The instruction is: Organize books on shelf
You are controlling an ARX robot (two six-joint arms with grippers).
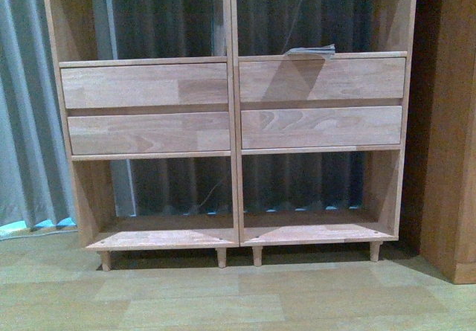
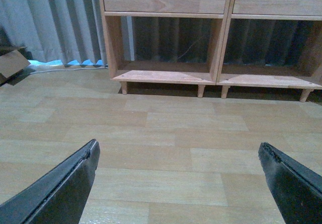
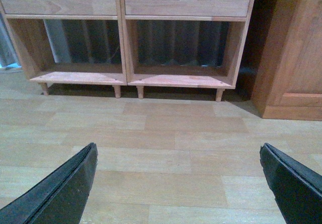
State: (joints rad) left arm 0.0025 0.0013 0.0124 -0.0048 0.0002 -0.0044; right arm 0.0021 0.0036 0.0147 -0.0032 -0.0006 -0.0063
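Shelf point(image 1: 232, 123): light wood, two columns, four drawer fronts; stands on floor point(image 1: 238, 294), just left of darker cabinet point(image 1: 450, 123).
Book point(image 1: 309, 51): thin, lies flat in upper right compartment, above right drawers, at front edge.
Left gripper point(image 2: 177, 146), right gripper point(image 3: 177, 147): fingers spread wide, holding nothing, above floor, well apart from shelf.

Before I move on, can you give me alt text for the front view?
A light wood shelf, two columns with four drawers, faces the camera; one thin book lies flat above the upper right drawer. A grey curtain shows through its open compartments, and a darker cabinet stands at the right. No arm is visible.
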